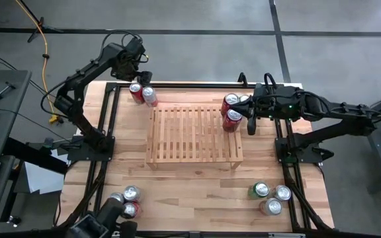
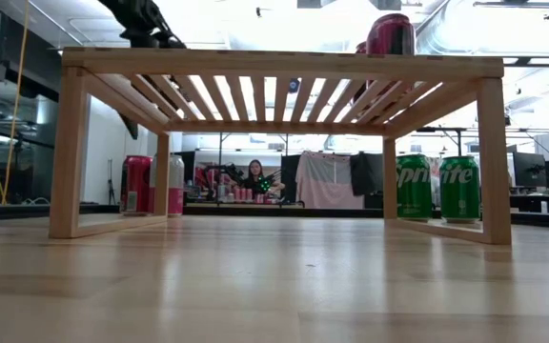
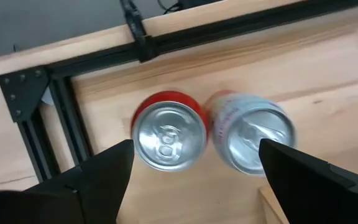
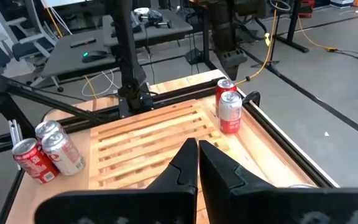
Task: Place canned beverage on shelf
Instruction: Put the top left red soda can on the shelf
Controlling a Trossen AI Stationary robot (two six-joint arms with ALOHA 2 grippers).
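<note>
From above, we see the shelf, a low rack of pale wooden slats, mid-desk; two red cans stand on its right end. The left gripper hangs over two cans off the shelf's far left corner, jaws apart. The right gripper waits beside the shelf's right end, jaws together

At desk level, the shelf stands on short legs, the red cans on top

The left wrist looks down on the two can tops between its spread fingers

The right wrist shows closed fingers over the slats
</note>
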